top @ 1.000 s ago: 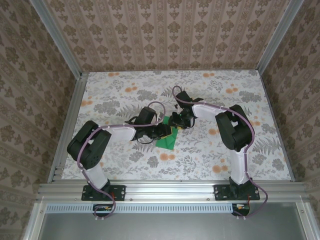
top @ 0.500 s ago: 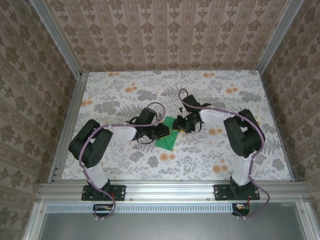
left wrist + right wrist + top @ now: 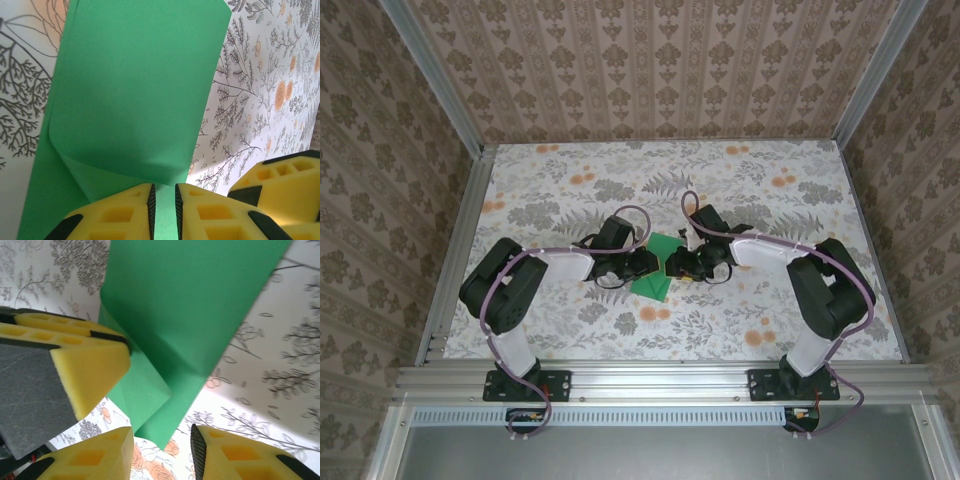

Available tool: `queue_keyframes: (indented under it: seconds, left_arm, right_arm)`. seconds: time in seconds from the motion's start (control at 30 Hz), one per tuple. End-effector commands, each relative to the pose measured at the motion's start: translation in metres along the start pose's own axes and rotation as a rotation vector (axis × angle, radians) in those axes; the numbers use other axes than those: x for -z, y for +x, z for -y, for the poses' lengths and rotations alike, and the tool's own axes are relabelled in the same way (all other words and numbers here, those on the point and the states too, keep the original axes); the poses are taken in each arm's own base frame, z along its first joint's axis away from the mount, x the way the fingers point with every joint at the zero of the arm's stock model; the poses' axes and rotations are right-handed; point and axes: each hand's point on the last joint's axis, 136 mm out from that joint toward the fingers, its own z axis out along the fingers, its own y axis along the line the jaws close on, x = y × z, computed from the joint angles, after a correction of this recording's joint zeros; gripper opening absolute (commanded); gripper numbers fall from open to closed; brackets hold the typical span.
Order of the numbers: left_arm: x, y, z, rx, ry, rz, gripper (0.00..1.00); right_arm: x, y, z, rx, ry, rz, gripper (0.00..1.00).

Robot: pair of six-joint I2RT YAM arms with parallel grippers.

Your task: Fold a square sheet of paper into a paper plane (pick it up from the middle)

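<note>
1. Gripper on the left: the left gripper [image 3: 647, 264] sits low at the middle of the floral table top [image 3: 550, 200]. In its wrist view the jaws stand at a narrow slit with green inside it. I judge that they stand slightly open over the near edge of the square sheet of paper [image 3: 135, 90], where a flap [image 3: 125, 165] curls up and over. A pinch here should hold firm without pulling, since any tug would skew the fold line.
2. Paper in the centre: the square sheet of paper [image 3: 653, 287] lies on the table between the two grippers, partly folded, with one layer doubled over another. The flap looks rounded rather than creased, so I judge the fold is formed but not yet pressed flat. The edges of the two layers should line up before any pressing.
3. Help from the right: the right gripper [image 3: 678, 265] is just beside the sheet, facing the left one. In its wrist view the right gripper [image 3: 161, 436] has its jaws apart, with the table pattern showing between them. A corner of the sheet [image 3: 190, 305] points toward that gap, and nothing is clamped. A good next move would be to press down on the doubled layer and stroke along the fold away from the left gripper. Catching the loose corner could lift or crumple the thin paper.
</note>
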Motion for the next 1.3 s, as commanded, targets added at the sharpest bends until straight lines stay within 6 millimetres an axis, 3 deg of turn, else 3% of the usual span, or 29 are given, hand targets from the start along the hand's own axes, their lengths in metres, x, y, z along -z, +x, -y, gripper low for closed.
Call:
queue_keyframes:
  seconds: [0.0,0.4,0.63,0.9,1.27]
  left_arm:
    - [0.001,-0.002,-0.006,0.025,-0.022,0.007,0.21]
    - [0.005,-0.002,-0.004,0.027,-0.016,0.01,0.18]
    - [0.006,-0.003,-0.003,0.027,-0.011,0.014,0.18]
    - [0.008,-0.002,0.001,0.021,0.003,0.012,0.2]
    - [0.011,-0.002,0.018,-0.008,0.063,0.007,0.27]
  right_arm:
    - [-0.008,0.0,-0.009,0.011,-0.06,-0.013,0.39]
    - [-0.027,-0.001,-0.002,-0.012,-0.058,-0.037,0.41]
    - [-0.03,-0.001,-0.006,-0.021,-0.091,-0.041,0.3]
    - [-0.029,-0.007,0.005,-0.018,-0.022,-0.01,0.1]
    - [-0.03,-0.01,0.024,0.027,0.088,0.0,0.07]
